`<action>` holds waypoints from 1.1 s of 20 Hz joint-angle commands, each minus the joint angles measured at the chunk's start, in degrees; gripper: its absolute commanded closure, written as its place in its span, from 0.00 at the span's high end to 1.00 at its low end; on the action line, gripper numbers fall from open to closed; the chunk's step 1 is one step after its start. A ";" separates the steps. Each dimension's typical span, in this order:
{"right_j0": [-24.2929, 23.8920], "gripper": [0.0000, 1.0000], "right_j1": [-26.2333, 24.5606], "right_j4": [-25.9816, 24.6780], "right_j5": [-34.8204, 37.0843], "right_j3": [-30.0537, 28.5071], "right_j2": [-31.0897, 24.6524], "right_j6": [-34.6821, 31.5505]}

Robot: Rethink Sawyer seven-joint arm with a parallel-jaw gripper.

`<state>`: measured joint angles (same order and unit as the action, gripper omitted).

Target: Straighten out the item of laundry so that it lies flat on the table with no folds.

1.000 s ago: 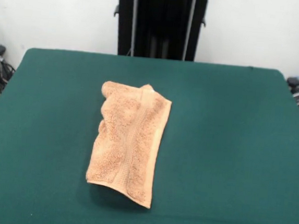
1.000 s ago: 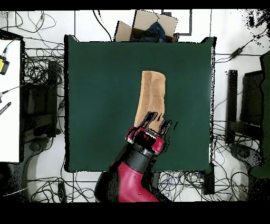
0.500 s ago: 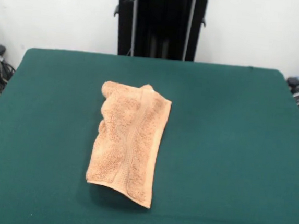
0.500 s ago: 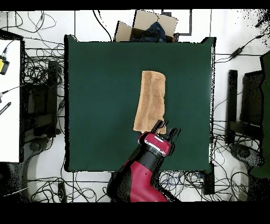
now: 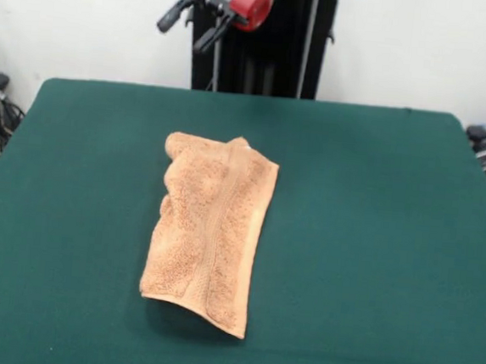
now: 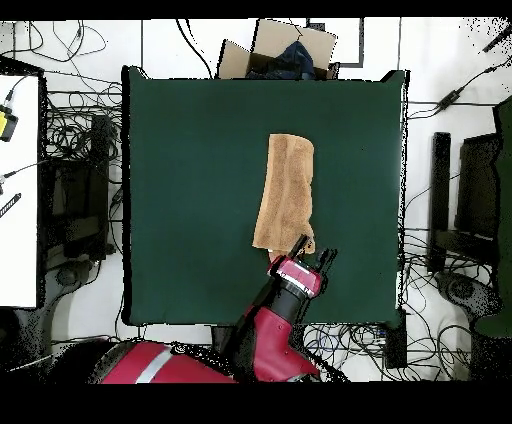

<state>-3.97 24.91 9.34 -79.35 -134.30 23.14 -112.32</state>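
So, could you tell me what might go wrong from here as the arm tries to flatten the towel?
1. The towel lies folded into a narrow strip, so a pinch at its edge may catch both layers and drag the whole strip instead of opening it.
2. The end effector sits open, high above the table's far edge, clear of the cloth; a descent from there could miss the hem and pinch the green table cover.
3. The crumpled far corner may stay bunched after one pull.

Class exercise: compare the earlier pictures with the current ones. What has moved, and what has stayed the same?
The red and black gripper has drawn back off the end of the folded peach-orange terry towel toward the robot's base, empty with fingers apart; it now shows at the front view's top. The towel has stayed folded in the same place on the dark green cloth-covered table.
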 commanded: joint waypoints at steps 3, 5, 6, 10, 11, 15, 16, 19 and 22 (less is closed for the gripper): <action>-1.41 1.00 -11.92 0.68 -3.59 6.97 -9.17 -19.74; -2.72 1.00 -11.73 -2.20 -0.01 7.82 -10.18 -20.11; -3.56 1.00 -11.33 -4.14 2.03 8.23 -10.79 -20.16; -8.48 1.00 -9.25 -14.62 11.41 10.62 -14.45 -20.01; -11.20 1.00 -7.66 -18.98 17.20 11.16 -16.87 -19.84; -17.80 1.00 1.13 -26.14 39.28 9.50 -23.82 -13.89; -18.42 1.00 2.66 -26.20 42.35 9.00 -24.60 -12.73; -20.01 1.00 8.02 -25.18 55.29 7.77 -26.90 -8.21; -21.71 1.00 11.37 -24.51 66.50 7.60 -29.18 -5.87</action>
<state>-23.79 27.89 -14.50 -30.76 -131.12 4.91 -115.94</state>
